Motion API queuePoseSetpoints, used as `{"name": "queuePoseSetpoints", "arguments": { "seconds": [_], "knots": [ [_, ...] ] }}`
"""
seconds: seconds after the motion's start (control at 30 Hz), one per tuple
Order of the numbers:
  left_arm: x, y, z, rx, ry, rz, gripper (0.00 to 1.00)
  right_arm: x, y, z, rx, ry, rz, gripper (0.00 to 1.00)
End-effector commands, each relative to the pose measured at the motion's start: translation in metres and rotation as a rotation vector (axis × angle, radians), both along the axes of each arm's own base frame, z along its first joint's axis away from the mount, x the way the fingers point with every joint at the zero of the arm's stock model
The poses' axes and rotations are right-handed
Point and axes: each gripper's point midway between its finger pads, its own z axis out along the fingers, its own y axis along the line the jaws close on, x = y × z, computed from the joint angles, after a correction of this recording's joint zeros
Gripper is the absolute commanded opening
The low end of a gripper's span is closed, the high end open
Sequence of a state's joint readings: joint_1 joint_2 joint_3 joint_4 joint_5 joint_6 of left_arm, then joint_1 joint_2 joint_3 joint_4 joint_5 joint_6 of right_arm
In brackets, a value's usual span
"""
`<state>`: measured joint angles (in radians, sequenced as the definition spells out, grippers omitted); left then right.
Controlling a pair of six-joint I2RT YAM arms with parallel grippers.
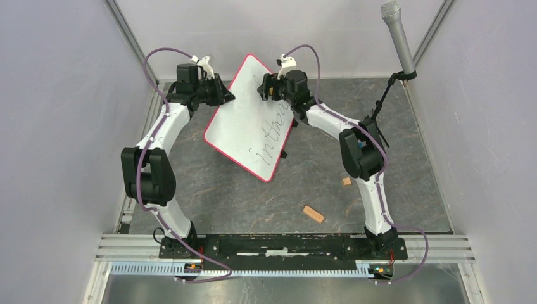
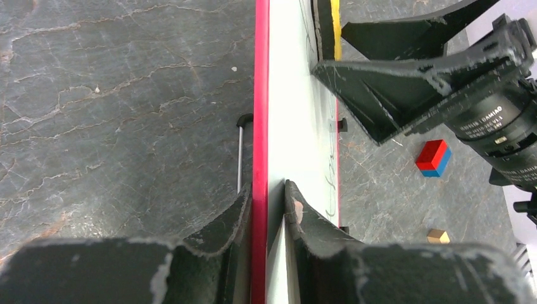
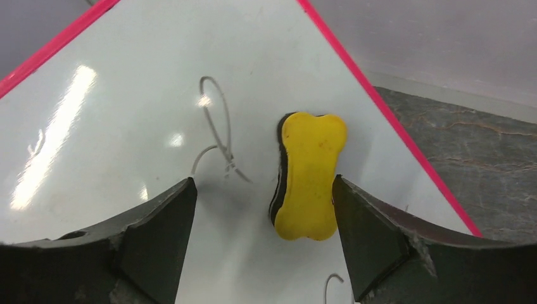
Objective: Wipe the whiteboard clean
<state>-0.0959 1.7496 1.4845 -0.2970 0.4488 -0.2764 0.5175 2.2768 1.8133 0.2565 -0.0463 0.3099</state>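
Over grey stone-patterned desk (image 1: 253, 202), left claw (image 2: 267, 187) pinching left edge of red-rimmed white rectangular whiteboard (image 1: 244, 126); right claw (image 3: 263, 182) spread around yellow bone-shaped eraser (image 3: 310, 174).

Right gripper (image 3: 263, 183): jaws stand wide apart, one dark finger (image 3: 158, 237) low on the left, the other (image 3: 380, 237) low on the right. Between them lies the whiteboard (image 3: 126, 95), glossy with light glare, its red rim (image 3: 392, 126) running diagonally on the right. A yellow bone-shaped eraser (image 3: 310, 174) with a black underside sits on the board, just beside the right-hand finger; contact cannot be confirmed. Grey looping handwriting (image 3: 218, 126) lies left of the eraser. Grey marbled table (image 3: 487, 158) shows beyond the rim.
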Motion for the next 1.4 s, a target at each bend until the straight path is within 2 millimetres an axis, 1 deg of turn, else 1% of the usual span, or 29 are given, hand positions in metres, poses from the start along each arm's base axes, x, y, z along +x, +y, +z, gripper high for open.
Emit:
{"name": "queuePoseSetpoints", "arguments": {
  "seconds": [0.0,0.03,0.1,0.17,0.27,0.33,0.5,0.63,0.7,0.73,0.83,0.97,1.07,1.17,1.23,1.3,1.37],
  "knots": [
    [-0.001,-0.002,0.016,0.019,-0.064,-0.022,0.02,-0.016,0.002,0.048,0.042,-0.078,0.069,0.87],
    [-0.001,-0.002,0.015,0.019,-0.062,-0.021,0.02,-0.013,-0.002,0.048,0.045,-0.078,0.062,0.88],
    [-0.001,-0.002,0.014,0.021,-0.06,-0.021,0.02,-0.006,-0.007,0.039,0.05,-0.059,0.059,0.88],
    [0.0,-0.002,0.013,0.02,-0.059,-0.021,0.02,0.0,-0.01,0.03,0.068,-0.032,0.059,0.87],
    [-0.001,-0.002,0.012,0.019,-0.056,-0.023,0.02,0.004,-0.013,0.023,0.087,-0.023,0.048,0.8],
    [0.0,-0.003,0.012,0.019,-0.055,-0.023,0.02,0.005,-0.014,0.021,0.094,-0.025,0.045,0.78],
    [-0.001,-0.004,0.013,0.016,-0.056,-0.027,0.02,0.009,-0.01,0.011,0.103,-0.008,0.044,0.63],
    [-0.001,-0.004,0.013,0.015,-0.058,-0.03,0.02,0.014,-0.005,0.006,0.11,-0.001,0.056,0.63],
    [-0.001,-0.003,0.013,0.016,-0.057,-0.03,0.02,0.016,-0.003,0.003,0.112,0.006,0.057,0.6],
    [-0.001,-0.003,0.012,0.016,-0.056,-0.03,0.02,0.017,-0.002,0.003,0.113,0.004,0.057,0.56],
    [0.0,-0.003,0.011,0.018,-0.055,-0.031,0.02,0.017,0.001,0.005,0.121,0.0,0.056,0.37],
    [0.0,-0.003,0.012,0.019,-0.058,-0.032,0.02,0.011,0.017,0.013,0.103,-0.037,0.082,0.29],
    [0.0,-0.003,0.012,0.022,-0.06,-0.031,0.02,0.001,0.041,0.022,0.085,-0.07,0.122,0.28],
    [0.0,-0.003,0.012,0.023,-0.061,-0.032,0.02,-0.016,0.071,0.038,0.071,-0.117,0.179,0.28],
    [0.0,-0.003,0.011,0.023,-0.059,-0.033,0.02,-0.025,0.085,0.046,0.063,-0.145,0.198,0.28],
    [0.0,-0.003,0.012,0.024,-0.06,-0.033,0.02,-0.028,0.093,0.052,0.066,-0.159,0.206,0.28],
    [0.0,-0.003,0.012,0.026,-0.062,-0.032,0.02,-0.023,0.093,0.053,0.066,-0.158,0.188,0.28]
  ]
}}
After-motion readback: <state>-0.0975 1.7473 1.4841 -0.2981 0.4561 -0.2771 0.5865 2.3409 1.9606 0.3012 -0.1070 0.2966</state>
